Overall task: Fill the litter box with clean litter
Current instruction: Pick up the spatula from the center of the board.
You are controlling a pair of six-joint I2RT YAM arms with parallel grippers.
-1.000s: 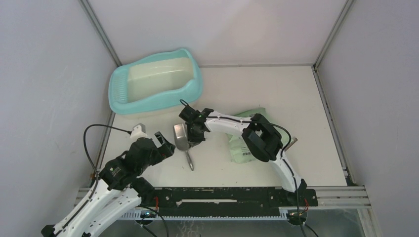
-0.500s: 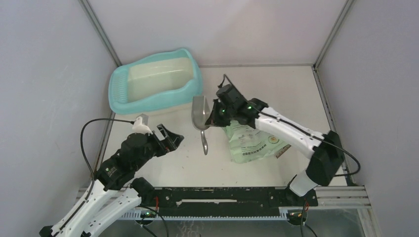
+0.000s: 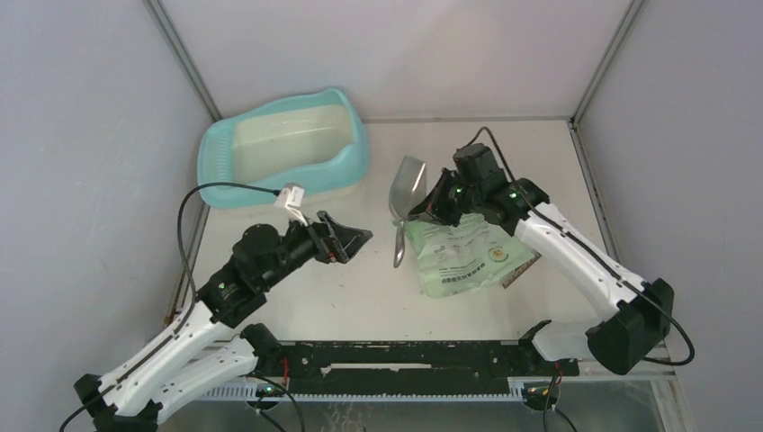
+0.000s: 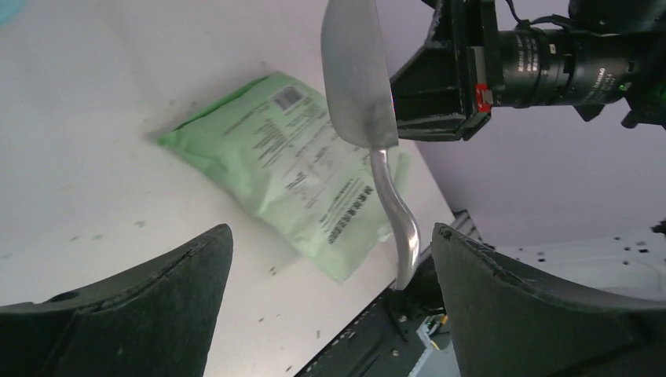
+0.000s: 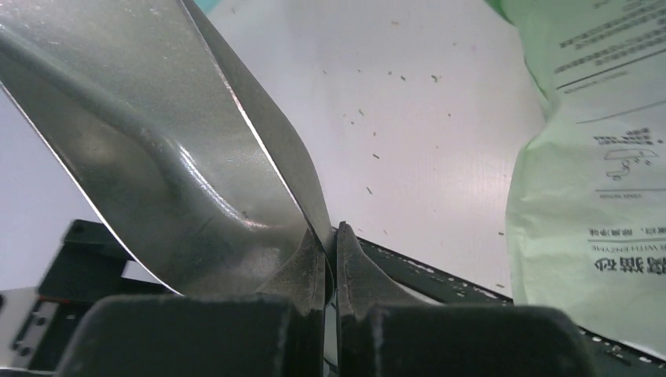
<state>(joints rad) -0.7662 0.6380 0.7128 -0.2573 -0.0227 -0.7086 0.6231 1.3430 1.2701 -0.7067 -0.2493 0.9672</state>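
**One Box, One Scoop, One Bag, Two Arms**

The count on the one white table [image 3: 360,297]: a single turquoise litter box [image 3: 219,175], one metal scoop [image 3: 407,191] and one flat green printed bag [image 3: 463,261]. Two robot arms are in the scene, the left arm [image 3: 180,351] and the right arm [image 3: 585,261]. Each carries one two-finger gripper, the left gripper [image 3: 354,241] and the right gripper [image 3: 432,203], making two grippers and four fingers. Small dark specks on the tabletop are too many and too tiny to count.
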